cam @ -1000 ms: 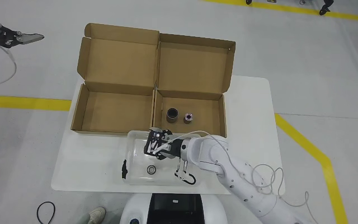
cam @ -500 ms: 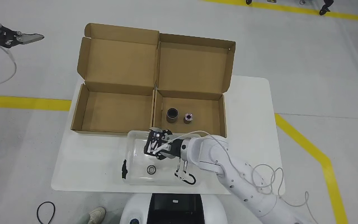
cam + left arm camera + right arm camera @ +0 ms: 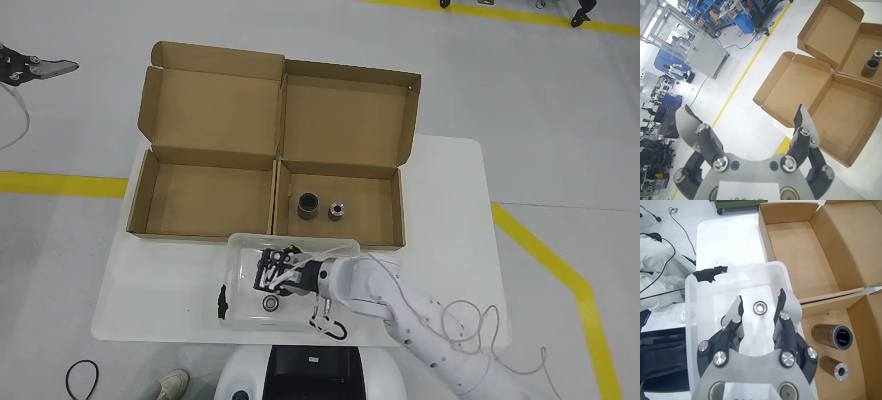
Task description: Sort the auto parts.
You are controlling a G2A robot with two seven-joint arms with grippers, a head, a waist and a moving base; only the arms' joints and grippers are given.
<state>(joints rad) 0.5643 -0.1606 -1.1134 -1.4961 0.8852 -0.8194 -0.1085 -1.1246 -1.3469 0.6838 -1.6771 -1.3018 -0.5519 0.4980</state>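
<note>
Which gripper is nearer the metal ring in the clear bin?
Right. The right gripper hangs open just above the ring in the bin. The left gripper, also open, is off the table, over the floor beyond the cardboard boxes.

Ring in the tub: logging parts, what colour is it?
The ring is silver metal; best in right wrist view.

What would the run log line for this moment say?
right gripper: open, over bearing in clear bin | left gripper: open, over floor | large cylinder, small cylinder: in cardboard box
</note>
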